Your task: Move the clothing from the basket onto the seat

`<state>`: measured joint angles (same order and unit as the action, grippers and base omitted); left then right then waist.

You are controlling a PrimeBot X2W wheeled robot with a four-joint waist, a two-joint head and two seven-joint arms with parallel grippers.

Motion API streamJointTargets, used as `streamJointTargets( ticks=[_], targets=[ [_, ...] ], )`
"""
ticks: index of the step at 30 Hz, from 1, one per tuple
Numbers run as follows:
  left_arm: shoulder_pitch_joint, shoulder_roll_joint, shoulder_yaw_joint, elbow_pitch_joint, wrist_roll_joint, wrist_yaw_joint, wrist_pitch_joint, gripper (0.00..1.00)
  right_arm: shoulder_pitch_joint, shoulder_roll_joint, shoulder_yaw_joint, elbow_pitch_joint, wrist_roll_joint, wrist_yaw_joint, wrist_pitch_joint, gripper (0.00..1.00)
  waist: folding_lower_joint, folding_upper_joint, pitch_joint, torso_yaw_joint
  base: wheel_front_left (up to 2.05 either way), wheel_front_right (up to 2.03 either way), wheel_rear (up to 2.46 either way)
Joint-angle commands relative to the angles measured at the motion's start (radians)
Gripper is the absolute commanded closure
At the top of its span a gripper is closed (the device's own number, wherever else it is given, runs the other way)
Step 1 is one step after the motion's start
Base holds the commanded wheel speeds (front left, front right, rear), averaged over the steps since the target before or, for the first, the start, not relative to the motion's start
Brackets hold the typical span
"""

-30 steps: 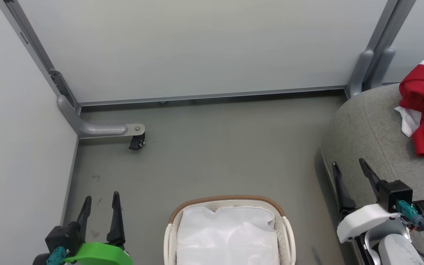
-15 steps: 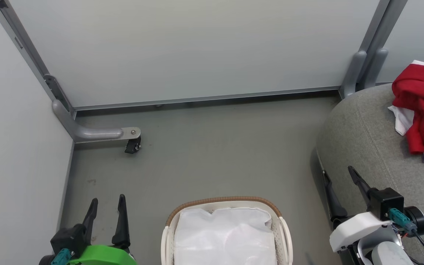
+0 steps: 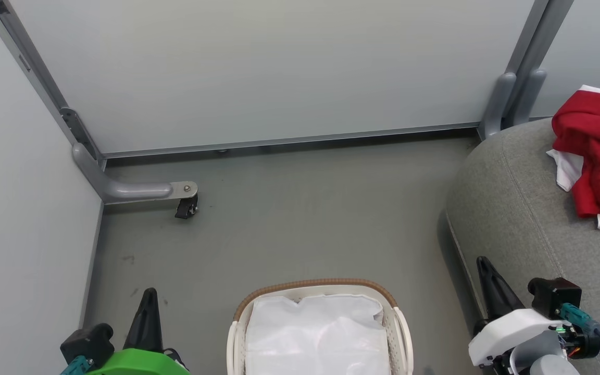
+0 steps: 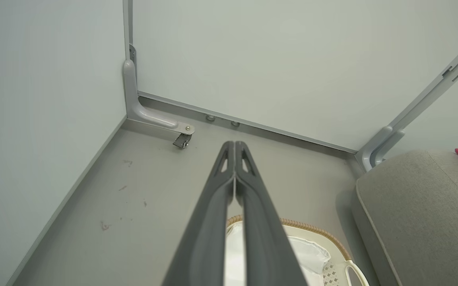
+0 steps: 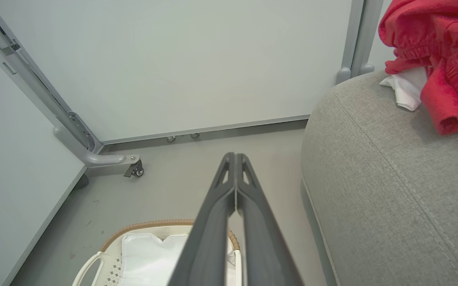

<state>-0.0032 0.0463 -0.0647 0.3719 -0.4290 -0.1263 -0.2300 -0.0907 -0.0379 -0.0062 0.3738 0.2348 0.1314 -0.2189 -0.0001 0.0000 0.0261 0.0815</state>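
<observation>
The red clothing [image 3: 599,151] lies bunched on the grey seat [image 3: 519,198] at the right, white trim and a small label showing; it appears too in the right wrist view [image 5: 435,51]. On the floor at bottom centre stands the basket [image 3: 321,286], holding just its white liner [image 3: 318,333]. My left gripper [image 3: 148,308] is shut at the lower left, fingertips pressed together with nothing between them [image 4: 234,147]. My right gripper [image 3: 487,268] is shut beside the seat's front corner, holding nothing [image 5: 235,159].
Pale partition walls close the space on the left and far side. A grey bracket foot with a small caster [image 3: 185,207] juts onto the floor at the left. Another grey post [image 3: 511,99] stands behind the seat. Grey floor [image 3: 300,219] lies between basket and wall.
Both grippers have closed from open and dropped lower in the head view. The head camera has shifted slightly, so the seat and clothing appear a little further left.
</observation>
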Motion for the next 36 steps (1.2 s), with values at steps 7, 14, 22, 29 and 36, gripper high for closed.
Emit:
streamJointTargets(
  ticks=[7, 14, 22, 29, 36],
  targets=[
    [-0.023, 0.010, 0.019, -0.027, -0.146, -0.001, 0.033, 1.00, -0.013, -0.005, -0.013, -0.035, 0.167, 0.000, 0.035, 1.00, 0.0001, 0.0000, -0.001, -0.005, 0.00, 0.00, 0.00],
    [-0.033, 0.013, 0.030, -0.038, -0.252, -0.001, 0.060, 1.00, -0.013, -0.006, -0.021, -0.046, 0.286, 0.000, 0.063, 1.00, 0.0001, 0.0000, -0.003, -0.010, 0.00, 0.00, 0.00],
    [-0.044, 0.016, 0.045, -0.051, -0.380, -0.002, 0.093, 1.00, -0.015, -0.007, -0.033, -0.058, 0.430, 0.000, 0.099, 1.00, 0.0001, 0.0000, -0.005, -0.016, 0.00, 0.00, 0.00],
    [-0.051, 0.018, 0.055, -0.060, -0.467, -0.002, 0.117, 1.00, -0.016, -0.008, -0.041, -0.066, 0.530, 0.000, 0.124, 1.00, 0.0001, 0.0000, -0.006, -0.021, 0.00, 0.00, 0.00],
    [-0.058, 0.019, 0.066, -0.069, -0.551, -0.003, 0.140, 1.00, -0.017, -0.009, -0.049, -0.074, 0.626, 0.000, 0.148, 1.00, 0.0001, 0.0000, -0.007, -0.026, 0.00, 0.00, 0.00]
  ],
)
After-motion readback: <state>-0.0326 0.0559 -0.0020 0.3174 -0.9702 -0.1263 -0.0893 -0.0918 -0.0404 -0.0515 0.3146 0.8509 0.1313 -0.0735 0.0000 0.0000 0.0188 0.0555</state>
